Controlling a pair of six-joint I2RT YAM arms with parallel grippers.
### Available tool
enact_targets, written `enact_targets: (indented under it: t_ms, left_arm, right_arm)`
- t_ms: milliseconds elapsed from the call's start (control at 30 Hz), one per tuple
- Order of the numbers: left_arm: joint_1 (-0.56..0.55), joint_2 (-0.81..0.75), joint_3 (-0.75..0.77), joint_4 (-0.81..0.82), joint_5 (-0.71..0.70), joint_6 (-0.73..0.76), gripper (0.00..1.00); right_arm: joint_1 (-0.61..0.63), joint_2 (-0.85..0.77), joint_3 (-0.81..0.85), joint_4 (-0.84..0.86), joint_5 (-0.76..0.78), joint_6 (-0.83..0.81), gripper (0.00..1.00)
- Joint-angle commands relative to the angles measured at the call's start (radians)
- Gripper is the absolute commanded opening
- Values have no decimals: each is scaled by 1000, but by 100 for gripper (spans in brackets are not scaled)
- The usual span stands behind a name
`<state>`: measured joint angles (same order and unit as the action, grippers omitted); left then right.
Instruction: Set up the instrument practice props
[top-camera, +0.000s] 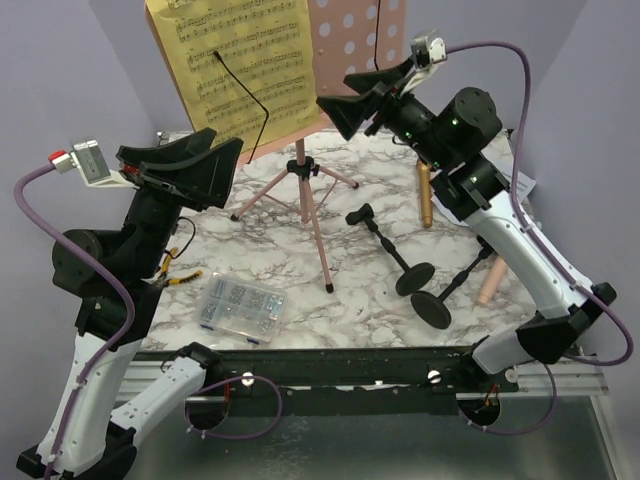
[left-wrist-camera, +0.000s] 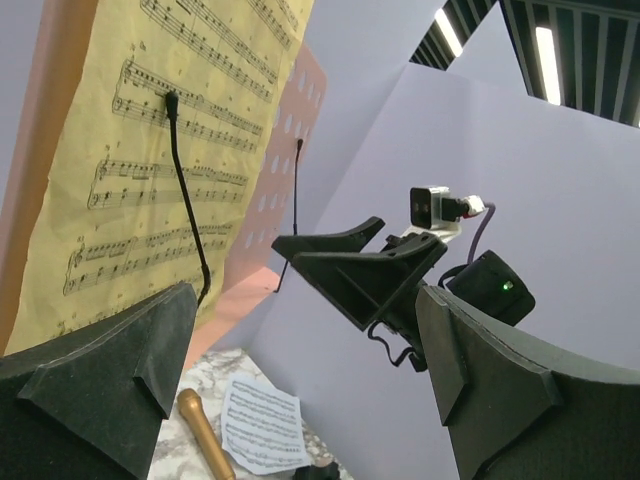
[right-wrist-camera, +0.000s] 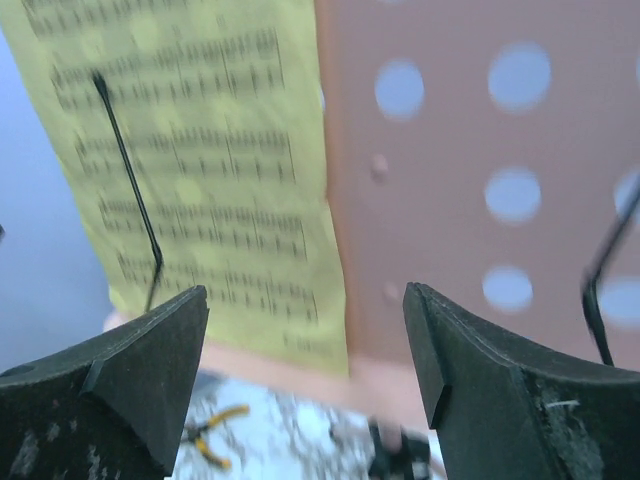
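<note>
The pink perforated music rack (top-camera: 350, 40) stands on its tripod at the back middle of the marble table (top-camera: 300, 270). A yellow sheet-music page (top-camera: 235, 60) rests on its left half under a black wire arm. My left gripper (top-camera: 228, 140) hangs open just left of the page's lower edge, with nothing between its fingers. My right gripper (top-camera: 333, 88) is open in front of the rack's bare right half and holds nothing. The gold microphone (top-camera: 424, 195), the pink microphone (top-camera: 490, 282) and two black mic holders (top-camera: 400, 255) lie on the right. A white page (left-wrist-camera: 262, 422) lies to the right of the gold microphone (left-wrist-camera: 205, 435).
A clear compartment box of screws (top-camera: 240, 308) sits near the front edge at the left. Yellow-handled pliers (top-camera: 175, 280) lie beside the left arm. The rack's thin tripod legs (top-camera: 318, 235) spread across the table's middle. Lilac walls close in the back and sides.
</note>
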<state>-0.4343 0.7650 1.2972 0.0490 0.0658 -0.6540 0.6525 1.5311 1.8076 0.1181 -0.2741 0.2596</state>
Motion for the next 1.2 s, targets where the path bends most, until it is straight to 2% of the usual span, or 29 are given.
enact_targets:
  t_ms: [0, 200, 300, 367, 533, 633, 733, 900, 967, 1033, 1167]
  left_arm:
    - [-4, -60, -25, -123, 88, 24, 99]
    - [-6, -262, -148, -275, 14, 122, 99]
    - [-6, -340, -179, -414, -93, 174, 99]
    - [-7, -386, -216, -487, -165, 172, 99]
    - [-14, -460, -366, -596, -248, 15, 99]
    - [-14, -475, -481, -606, -220, -119, 99]
    - [-14, -460, -585, -600, -170, -208, 99]
    - [-14, -391, -711, -534, -96, -298, 99]
    - [-14, -363, -747, -481, -83, -321, 99]
    - [-13, -330, -780, -415, -72, -345, 99]
    - [-11, -218, -844, -251, -2, -413, 99]
  right_arm:
    - [-1, -167, -217, -165, 132, -110, 87]
    - [-1, -465, -616, -225, 311, -178, 94]
    - [-1, -546, -810, -187, 282, -156, 94]
    - [-1, -552, -907, -134, 207, -100, 94]
    - [-1, -422, -1070, 106, -12, 55, 92]
    - [-1, -292, -1088, 194, -124, 117, 87]
    - [0, -198, -1134, 393, -205, 197, 86]
    - [9, -11, -1098, 530, -244, 246, 75]
    - [10, 38, -1087, 552, -232, 243, 66]
    - [9, 68, -1081, 569, -214, 225, 60]
    - [19, 105, -1083, 607, -182, 200, 55]
